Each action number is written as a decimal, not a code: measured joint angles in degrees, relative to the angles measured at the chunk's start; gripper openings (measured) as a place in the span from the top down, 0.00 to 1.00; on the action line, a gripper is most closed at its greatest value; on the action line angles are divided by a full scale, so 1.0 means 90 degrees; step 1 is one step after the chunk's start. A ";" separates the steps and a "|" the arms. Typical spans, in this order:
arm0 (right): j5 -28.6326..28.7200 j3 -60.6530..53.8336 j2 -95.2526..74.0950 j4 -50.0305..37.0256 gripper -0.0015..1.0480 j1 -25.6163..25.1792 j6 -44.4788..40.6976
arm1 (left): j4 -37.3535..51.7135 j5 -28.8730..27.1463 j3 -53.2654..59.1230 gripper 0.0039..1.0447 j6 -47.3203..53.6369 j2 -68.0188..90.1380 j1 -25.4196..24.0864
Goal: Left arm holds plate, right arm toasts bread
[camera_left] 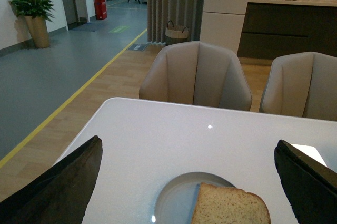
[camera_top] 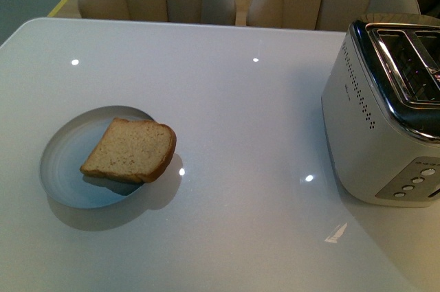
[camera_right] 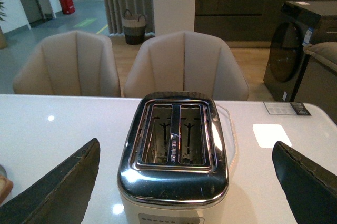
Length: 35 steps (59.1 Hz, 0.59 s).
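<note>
Left claw (camera_left: 188,142) is spread wide and empty, facing the plate (camera_top: 65,161); right claw (camera_right: 186,143) is likewise spread and empty, facing the toaster (camera_top: 364,134). Neither arm shows in the front view. The bread (camera_top: 130,149) lies on the plate at the left of the bench (camera_top: 240,99), propped on the rim and overhanging it toward the toaster, which stands well apart. Risks noted: the rim is low and both plate and bench are glossy, so a poor pinch would likely push the plate along rather than hold it. Any jolt could tip the overhanging slice onto the bench. The slots (camera_right: 171,140) look narrow; a slice brought in tilted would probably catch on the chrome edge.
</note>
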<state>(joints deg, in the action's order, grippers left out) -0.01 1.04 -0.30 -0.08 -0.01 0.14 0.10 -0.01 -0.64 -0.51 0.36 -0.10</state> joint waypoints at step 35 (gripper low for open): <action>0.0002 0.0000 0.0000 0.0000 0.09 0.0000 0.0000 | -0.1671 0.1018 -0.0957 0.07 -0.1311 0.1780 -0.0090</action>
<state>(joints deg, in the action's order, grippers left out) 0.01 1.04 -0.30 -0.08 -0.01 0.14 -14.94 9.15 -9.26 -12.32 16.38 -0.91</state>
